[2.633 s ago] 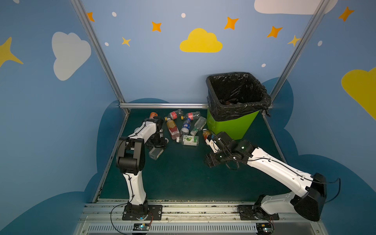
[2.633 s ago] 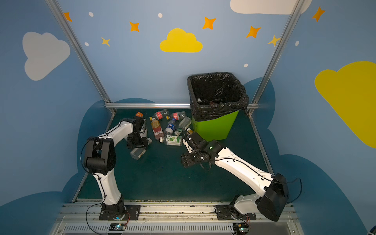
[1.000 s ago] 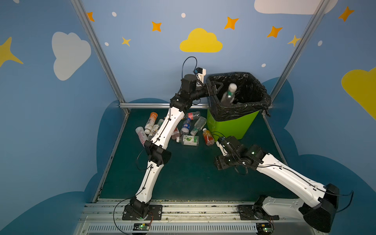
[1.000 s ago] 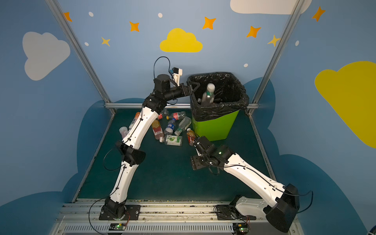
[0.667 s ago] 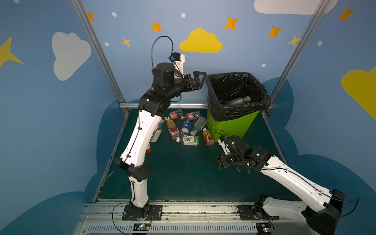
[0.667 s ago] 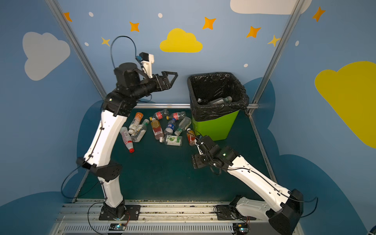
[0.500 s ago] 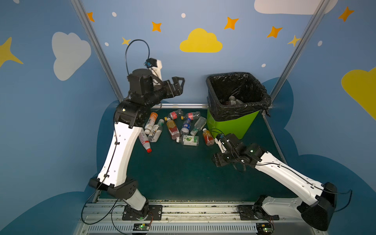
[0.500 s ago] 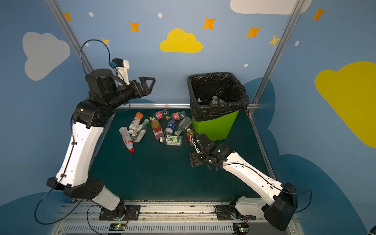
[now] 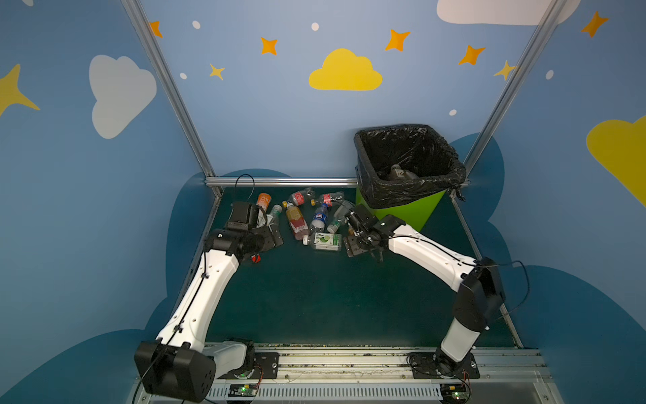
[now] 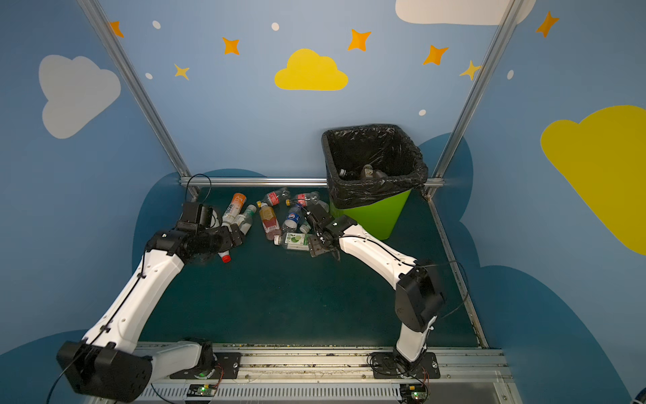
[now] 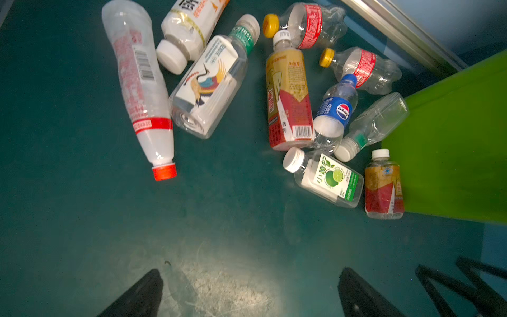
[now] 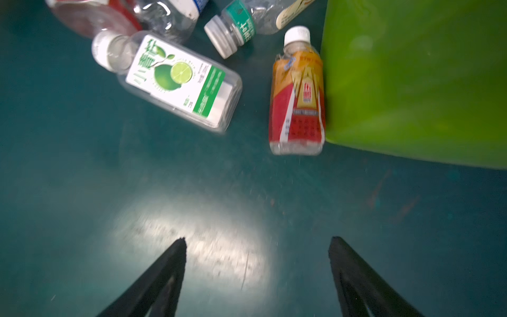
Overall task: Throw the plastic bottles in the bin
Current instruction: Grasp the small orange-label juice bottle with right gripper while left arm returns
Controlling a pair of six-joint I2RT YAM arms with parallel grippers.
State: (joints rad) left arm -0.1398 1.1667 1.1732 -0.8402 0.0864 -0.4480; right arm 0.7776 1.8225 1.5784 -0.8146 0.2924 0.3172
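Observation:
Several plastic bottles lie in a pile on the green floor left of the bin (image 9: 409, 213) (image 10: 370, 214). A few more bottles (image 9: 398, 173) lie inside its black bag. My left gripper (image 11: 251, 274) (image 9: 276, 236) hangs open and empty over bare floor, near a long milky bottle with a red cap (image 11: 140, 90). My right gripper (image 12: 258, 240) (image 10: 316, 246) is open and empty, low over the floor. Just ahead of it lie a lime-label bottle (image 12: 175, 79) (image 9: 323, 241) and a red-and-orange bottle (image 12: 297, 93) that touches the bin's wall (image 12: 411, 82).
A metal rail (image 9: 279, 182) runs along the back of the floor behind the pile. Blue walls close the cell on both sides. The bin stands in the back right corner.
My left arm has swung down from the bin's rim to above the floor left of the pile; the bottle it dropped lies in the bin. My right gripper has crept toward the pile and its jaws have widened.

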